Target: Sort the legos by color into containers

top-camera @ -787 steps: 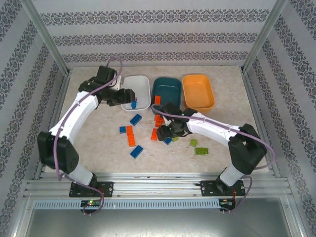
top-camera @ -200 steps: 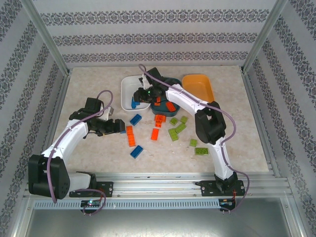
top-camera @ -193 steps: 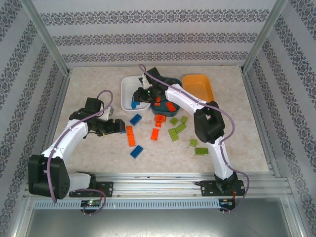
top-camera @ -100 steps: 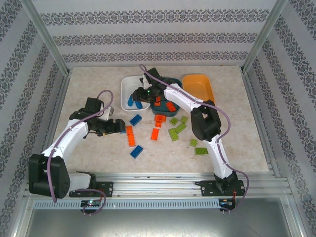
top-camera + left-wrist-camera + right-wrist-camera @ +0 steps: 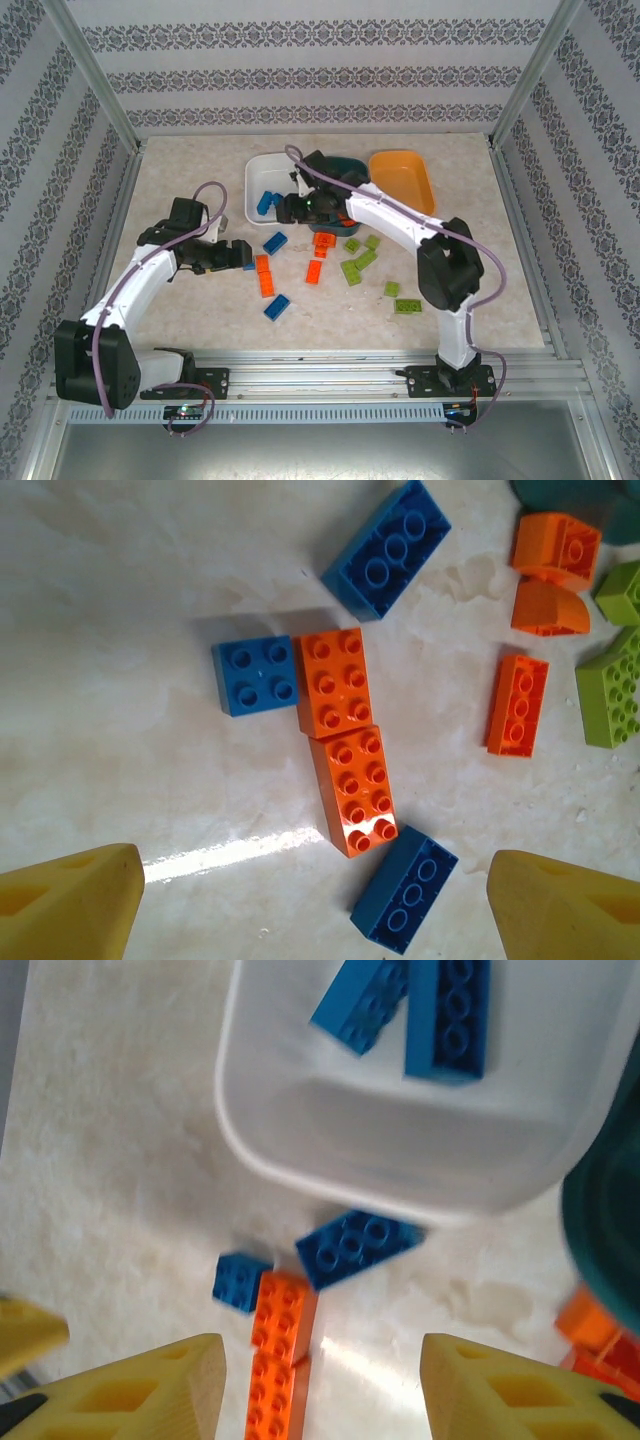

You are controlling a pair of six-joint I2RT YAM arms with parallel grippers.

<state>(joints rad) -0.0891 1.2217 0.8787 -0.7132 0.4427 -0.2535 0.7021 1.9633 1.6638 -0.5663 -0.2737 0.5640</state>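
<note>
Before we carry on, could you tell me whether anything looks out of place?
Nothing stands out: two blue bricks lie in the white tray, and other bricks lie loose on the table.

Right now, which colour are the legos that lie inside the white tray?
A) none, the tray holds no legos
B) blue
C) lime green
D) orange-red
B: in the right wrist view the white tray holds two blue legos lying side by side, and no brick of another colour can be seen in it.
</note>
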